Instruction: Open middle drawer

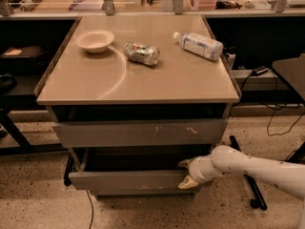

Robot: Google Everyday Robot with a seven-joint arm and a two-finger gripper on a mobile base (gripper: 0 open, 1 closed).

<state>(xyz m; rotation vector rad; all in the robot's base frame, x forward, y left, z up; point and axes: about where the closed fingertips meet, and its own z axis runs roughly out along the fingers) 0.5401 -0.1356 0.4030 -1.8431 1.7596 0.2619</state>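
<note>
The middle drawer [128, 180] is a wide grey front with a pale scuff on its lower edge. It stands pulled out a little from the cabinet, and its dark inside shows above the front. My gripper [187, 174] is at the drawer's right end, on a white arm reaching in from the right. One finger [184, 163] sits behind the front's top edge and the other [188, 184] lies in front of it, not closed on the panel.
Above is the taller grey front with white scratches [138, 133]; below, a narrow grey front [143, 193]. On the cabinet top are a bowl [95, 40], a crushed can [141, 53] and a plastic bottle [198, 45]. A chair base [248, 185] stands at the right.
</note>
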